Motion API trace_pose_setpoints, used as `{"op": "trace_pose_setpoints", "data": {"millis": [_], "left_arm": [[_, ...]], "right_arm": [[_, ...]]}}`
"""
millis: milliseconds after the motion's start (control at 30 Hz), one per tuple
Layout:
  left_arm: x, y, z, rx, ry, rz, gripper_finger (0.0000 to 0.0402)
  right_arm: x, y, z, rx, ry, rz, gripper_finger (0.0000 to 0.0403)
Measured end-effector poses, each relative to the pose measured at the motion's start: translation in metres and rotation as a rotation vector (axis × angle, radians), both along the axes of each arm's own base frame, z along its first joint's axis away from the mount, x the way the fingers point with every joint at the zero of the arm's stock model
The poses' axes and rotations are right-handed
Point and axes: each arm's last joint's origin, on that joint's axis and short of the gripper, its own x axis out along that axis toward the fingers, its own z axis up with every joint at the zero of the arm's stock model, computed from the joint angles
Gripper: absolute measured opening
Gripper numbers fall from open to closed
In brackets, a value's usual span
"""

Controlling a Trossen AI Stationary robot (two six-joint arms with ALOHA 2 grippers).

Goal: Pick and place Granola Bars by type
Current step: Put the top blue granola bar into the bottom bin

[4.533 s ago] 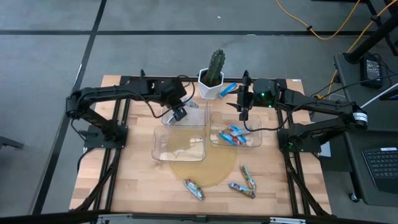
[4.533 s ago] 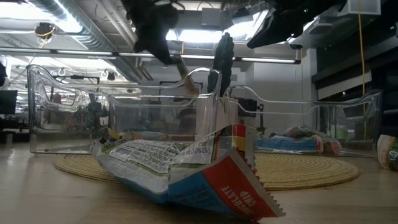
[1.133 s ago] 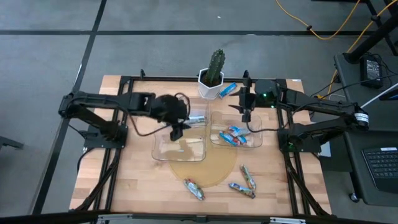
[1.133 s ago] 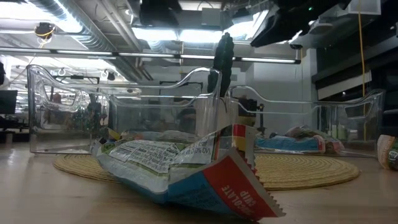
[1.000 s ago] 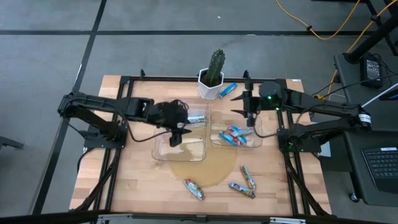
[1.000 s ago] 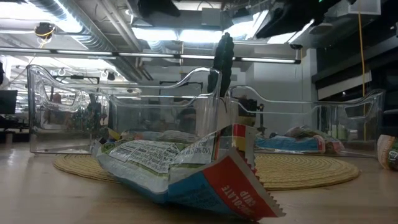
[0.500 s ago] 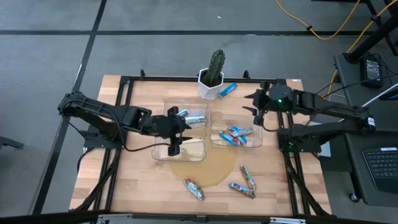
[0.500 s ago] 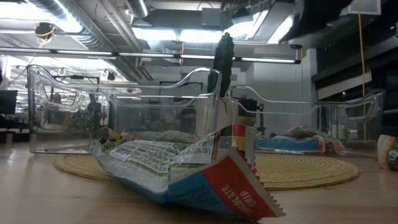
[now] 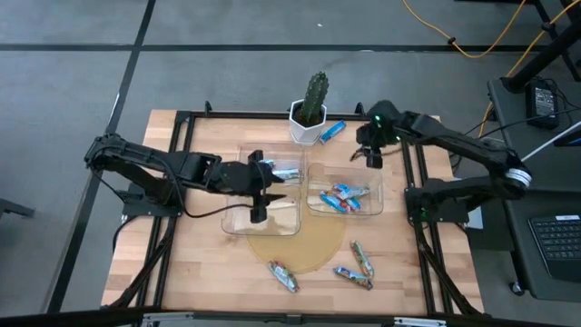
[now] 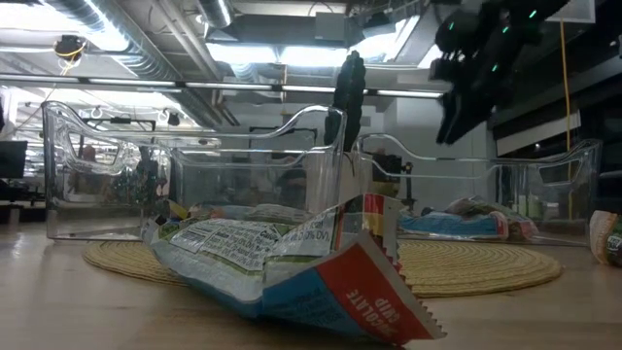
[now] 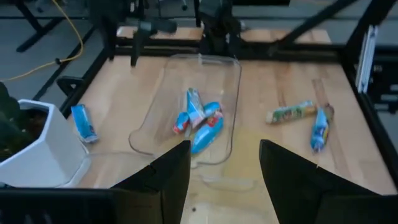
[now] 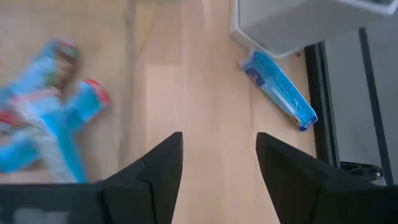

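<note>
Several blue-wrapped granola bars (image 9: 342, 196) lie in the right clear bin (image 9: 374, 209). Two bars lie in the far left bin. A blue bar (image 12: 278, 88) lies flat on the wood beside the white cactus pot (image 12: 298, 18). Three more bars (image 9: 283, 276) (image 9: 361, 257) (image 9: 352, 277) lie near the table's front. My left gripper (image 11: 224, 168) hangs open over the left bins (image 9: 238, 218), pointing toward the right bin. My right gripper (image 12: 217, 168) is open above the wood between the right bin and the pot, holding nothing.
A cactus in its white pot (image 9: 309, 123) stands at the table's far middle. A round woven mat (image 9: 313, 254) lies under the near ends of the bins. One crumpled bar (image 10: 292, 267) fills the foreground of the low view. A black frame (image 9: 182, 118) rims the table.
My right gripper has swung out from over the right bin toward the table's right edge, then back toward the far edge and the blue bar by the pot, turning and dropping lower. My left gripper has drawn a little toward the near edge over the left bins.
</note>
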Motion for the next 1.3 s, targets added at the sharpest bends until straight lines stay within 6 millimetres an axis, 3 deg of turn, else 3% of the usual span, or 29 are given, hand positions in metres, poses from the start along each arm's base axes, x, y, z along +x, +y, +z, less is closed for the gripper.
{"op": "trace_pose_setpoints", "data": {"millis": [200,500,700,1300], "left_arm": [[0.003,0.009,0.002,-0.046,-0.041,0.084,0.0182],[0.004,0.017,0.003,-0.07,-0.05,0.139,0.0182],[0.004,0.017,0.002,-0.071,-0.05,0.139,0.0182],[0.005,0.017,0.004,-0.073,-0.072,0.146,0.0182]], "right_arm": [[0.017,-0.037,-0.031,0.038,0.043,0.057,0.0205],[0.059,-0.093,-0.022,-0.013,-0.026,0.012,0.0205],[0.055,-0.124,-0.046,-0.003,0.083,-0.074,0.0205],[0.056,-0.142,-0.104,0.085,0.21,-0.019,0.0205]]}}
